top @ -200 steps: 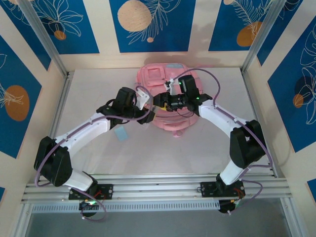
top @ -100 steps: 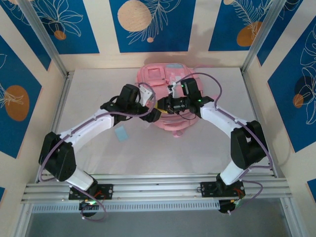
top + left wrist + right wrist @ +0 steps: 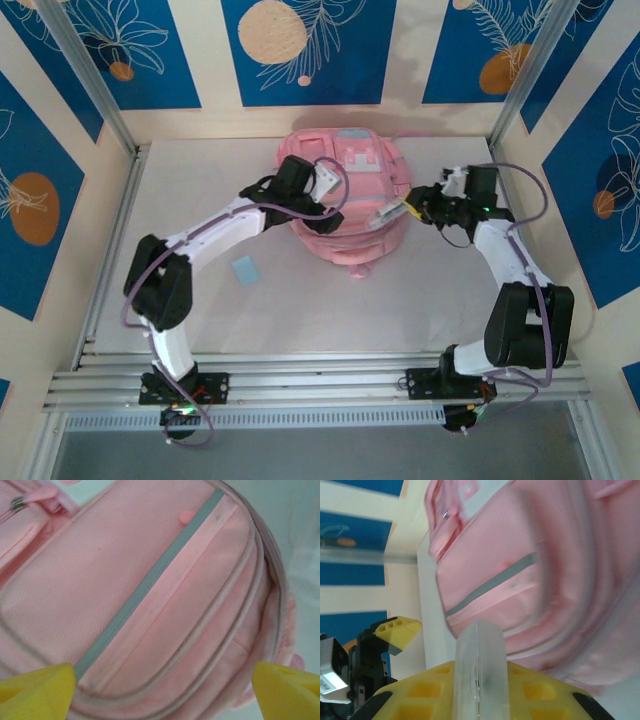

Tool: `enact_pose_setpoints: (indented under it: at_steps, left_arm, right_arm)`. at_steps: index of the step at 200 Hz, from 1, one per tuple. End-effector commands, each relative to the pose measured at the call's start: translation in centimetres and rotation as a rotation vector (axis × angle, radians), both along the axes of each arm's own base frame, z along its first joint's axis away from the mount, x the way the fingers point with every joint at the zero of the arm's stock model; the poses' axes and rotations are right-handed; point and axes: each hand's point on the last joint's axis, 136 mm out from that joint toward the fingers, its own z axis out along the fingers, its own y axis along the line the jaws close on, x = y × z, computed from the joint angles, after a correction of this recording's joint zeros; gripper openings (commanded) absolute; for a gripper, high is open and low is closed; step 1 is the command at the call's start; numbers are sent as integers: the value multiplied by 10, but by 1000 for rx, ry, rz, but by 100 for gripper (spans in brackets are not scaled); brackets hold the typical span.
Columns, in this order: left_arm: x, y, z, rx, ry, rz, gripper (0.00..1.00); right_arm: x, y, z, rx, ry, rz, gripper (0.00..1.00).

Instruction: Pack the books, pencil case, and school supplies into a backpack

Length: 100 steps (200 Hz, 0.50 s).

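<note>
The pink backpack point(image 3: 345, 165) lies flat at the back middle of the table, its front pocket with grey trim point(image 3: 150, 580) facing up. My left gripper point(image 3: 324, 210) hovers over its left side, open, with yellow fingertips point(image 3: 35, 690) spread wide and nothing between them. My right gripper point(image 3: 408, 211) is at the backpack's right edge, shut on a clear plastic packet point(image 3: 387, 214) that stands on edge between the yellow fingers point(image 3: 480, 675). A small light-blue square point(image 3: 243, 270) lies on the table, left of the backpack. The books and the pencil case are out of view.
Aluminium posts and patterned walls close in the white table point(image 3: 200, 200) on three sides. A rail point(image 3: 320, 385) carrying both arm bases runs along the near edge. In the right wrist view the left gripper's yellow finger point(image 3: 397, 629) shows beside the backpack point(image 3: 520, 580).
The left gripper has opened and moved over the backpack's left side. The right arm has swung away to the right, shutting on the clear packet.
</note>
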Motion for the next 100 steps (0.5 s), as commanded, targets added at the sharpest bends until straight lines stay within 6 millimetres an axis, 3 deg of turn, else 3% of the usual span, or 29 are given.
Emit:
enact_pose_setpoints:
  at_steps: [1, 42, 78, 100]
  left_arm:
    - [-2, -20, -11, 109, -38, -95, 86]
    - [6, -42, -35, 177, -53, -165, 73]
    - [15, -47, -54, 215, -66, -186, 67]
    - [28, -47, -61, 250, -95, -172, 58]
  right_arm:
    - [-18, -22, 8, 32, -5, -28, 23]
    - [-36, -55, 10, 52, -19, -112, 23]
    - [-44, -60, 10, 88, -23, -122, 22]
    - [-46, -59, 11, 94, -26, -125, 22]
